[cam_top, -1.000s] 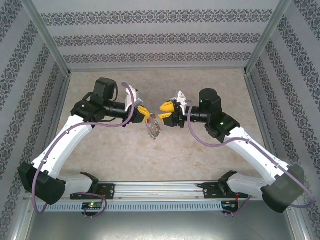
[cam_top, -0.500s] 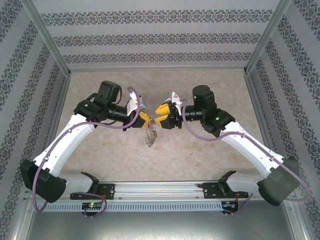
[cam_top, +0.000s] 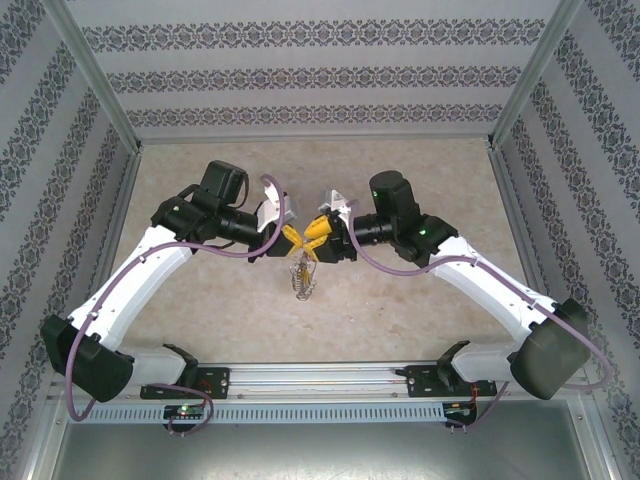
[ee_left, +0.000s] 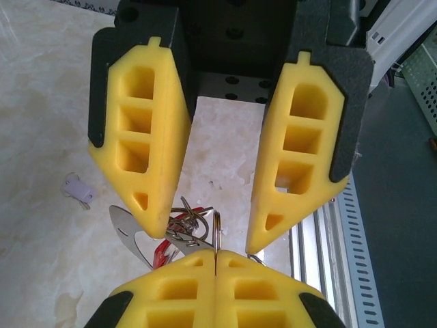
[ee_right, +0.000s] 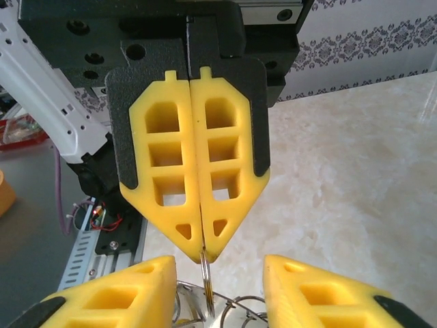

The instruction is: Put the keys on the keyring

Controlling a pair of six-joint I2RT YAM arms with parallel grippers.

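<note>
The keyring (ee_left: 217, 236) is a thin grey loop seen edge-on, with silvery keys (ee_left: 130, 232) and a red piece (ee_left: 164, 251) bunched beside it. My left gripper (ee_right: 203, 254) is shut on the loop's edge (ee_right: 207, 287). My right gripper (ee_left: 212, 232) stands open around the ring, its fingers (ee_left: 157, 205) either side and not pressing it. From above, the bunch (cam_top: 303, 275) hangs below the meeting left gripper (cam_top: 288, 238) and right gripper (cam_top: 312, 238). A loose key with a pale lilac head (ee_left: 76, 189) lies on the table.
The marble-look table (cam_top: 400, 320) is walled by patterned panels (cam_top: 320, 75) on three sides. An aluminium rail (cam_top: 320, 380) with the arm bases runs along the near edge, close to the left gripper's side (ee_left: 334, 232).
The right gripper has moved left until it meets the left gripper at the ring. The key bunch still hangs from the left gripper.
</note>
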